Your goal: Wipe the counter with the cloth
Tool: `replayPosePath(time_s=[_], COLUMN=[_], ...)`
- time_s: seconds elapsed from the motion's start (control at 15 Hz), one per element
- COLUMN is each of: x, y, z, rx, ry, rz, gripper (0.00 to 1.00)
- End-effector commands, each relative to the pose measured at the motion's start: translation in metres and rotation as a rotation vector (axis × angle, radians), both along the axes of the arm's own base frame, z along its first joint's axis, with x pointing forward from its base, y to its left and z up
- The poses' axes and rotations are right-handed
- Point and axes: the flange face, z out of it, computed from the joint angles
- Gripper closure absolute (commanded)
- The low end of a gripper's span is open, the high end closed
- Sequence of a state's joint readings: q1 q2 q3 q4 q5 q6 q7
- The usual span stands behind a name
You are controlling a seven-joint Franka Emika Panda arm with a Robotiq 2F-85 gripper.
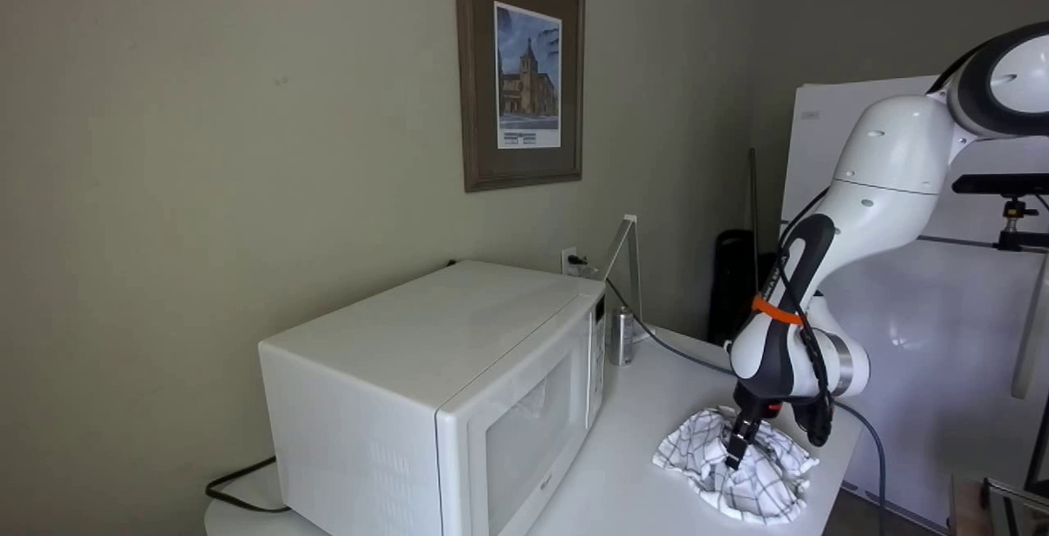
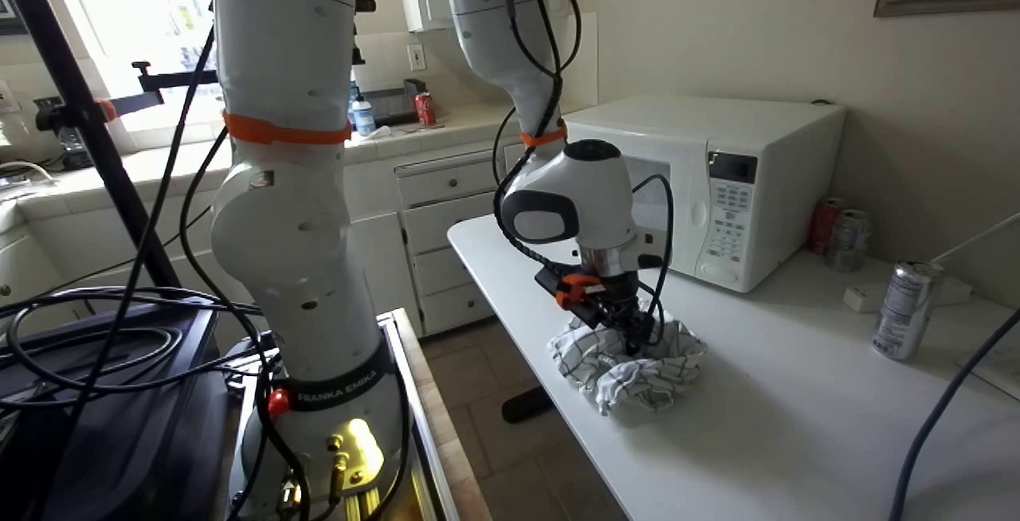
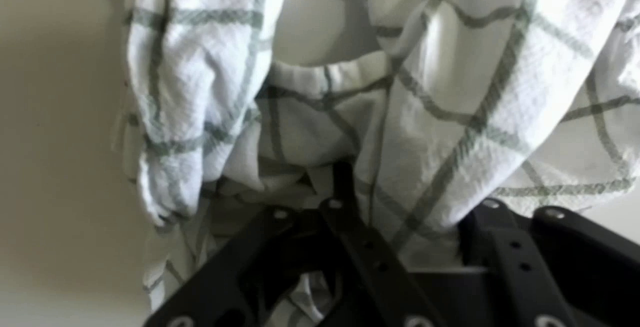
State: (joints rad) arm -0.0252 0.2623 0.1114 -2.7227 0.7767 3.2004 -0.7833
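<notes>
The cloth, white with dark grid lines, lies crumpled on the white counter. The cloth shows in both exterior views and fills much of the wrist view. My gripper points down into the middle of the cloth, and shows also in an exterior view. In the wrist view the fingers stand wide apart, with a raised fold of cloth between them. The left finger's tip presses into the folds; the right finger's tip is hidden behind the fold.
A white microwave stands on the counter near the cloth. An upright silver can stands toward the wall, with more cans beside the microwave. A dark cable crosses the counter. The counter's edge lies close to the cloth.
</notes>
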Motion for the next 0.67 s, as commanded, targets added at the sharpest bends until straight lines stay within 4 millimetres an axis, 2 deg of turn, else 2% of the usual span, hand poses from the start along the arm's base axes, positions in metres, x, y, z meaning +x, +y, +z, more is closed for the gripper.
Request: replayPosePath(time_s=[0.0,0.13,0.2,0.27,0.4,0.47,0.53,0.6], x=[-0.011,-0.017,-0.018,0.0,0.008,-0.012,-0.007,0.018], y=[0.005,0.009,0.011,0.014,0.023,0.026,0.03,0.033], z=[-0.004,0.01,0.021,0.025,0.058,0.08,0.096,0.108], rx=[-0.001,0.004,0.002,0.01,-0.005,-0.021,-0.034,-0.05], ry=[0.017,-0.002,-0.026,-0.053,-0.15,-0.197,-0.252,-0.312], rz=[-0.02,-0.017,-0.012,-0.002,0.016,0.025,0.035,0.043], gripper=[0.86,1.0,1.0,1.0,0.97,0.97,0.97,0.97])
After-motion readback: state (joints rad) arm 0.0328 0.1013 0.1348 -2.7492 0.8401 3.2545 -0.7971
